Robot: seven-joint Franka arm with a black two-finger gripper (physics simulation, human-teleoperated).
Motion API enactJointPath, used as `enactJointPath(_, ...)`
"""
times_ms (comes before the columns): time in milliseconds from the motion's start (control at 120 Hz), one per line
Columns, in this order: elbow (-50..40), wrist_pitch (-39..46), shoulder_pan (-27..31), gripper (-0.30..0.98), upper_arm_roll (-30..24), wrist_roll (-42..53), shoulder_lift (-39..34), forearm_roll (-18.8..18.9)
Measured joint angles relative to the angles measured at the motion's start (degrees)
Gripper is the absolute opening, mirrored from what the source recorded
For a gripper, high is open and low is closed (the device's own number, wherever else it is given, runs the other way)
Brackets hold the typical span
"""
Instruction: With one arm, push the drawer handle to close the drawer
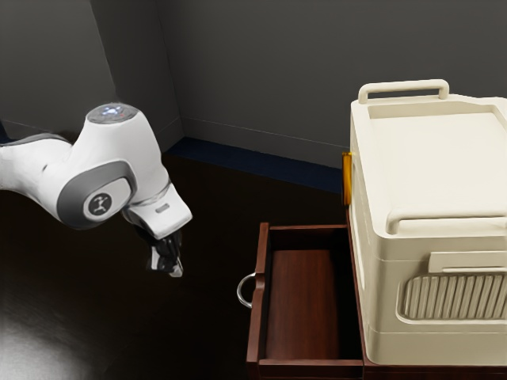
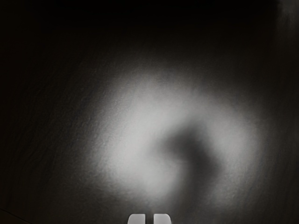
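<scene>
The dark red-brown drawer (image 1: 257,321) stands pulled out from beneath the cream-coloured case, its inside exposed. On its front panel is a curved silver handle (image 1: 241,290), facing the arm. My gripper (image 1: 176,272) hangs to the exterior view's left of the handle, apart from it and pointing down. Its fingers are together with nothing held. In the wrist view, the two pale tips of my gripper (image 2: 149,219) sit side by side with a thin dark gap, over a dark surface with a bright glare and a shadow.
The large cream case (image 1: 428,317) stands at the exterior view's right, behind the drawer, with raised rails on top. A yellow-orange piece (image 1: 346,180) is at its side. Grey walls and a blue strip (image 1: 253,162) lie at the back.
</scene>
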Motion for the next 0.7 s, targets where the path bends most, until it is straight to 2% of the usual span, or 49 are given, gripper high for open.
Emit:
enactJointPath(158,-1.54,1.14,0.34,-0.10,-1.39,-0.16,0.33,-4.24)
enactJointPath(292,-1.46,1.64,0.39,-0.10,-3.20,-0.88,1.65,-5.91)
enactJointPath(450,4.25,1.99,0.61,-0.10,-3.58,-1.57,8.12,-5.95)
enactJointPath(700,8.56,2.20,0.54,-0.10,-3.66,-2.27,13.36,-4.98)
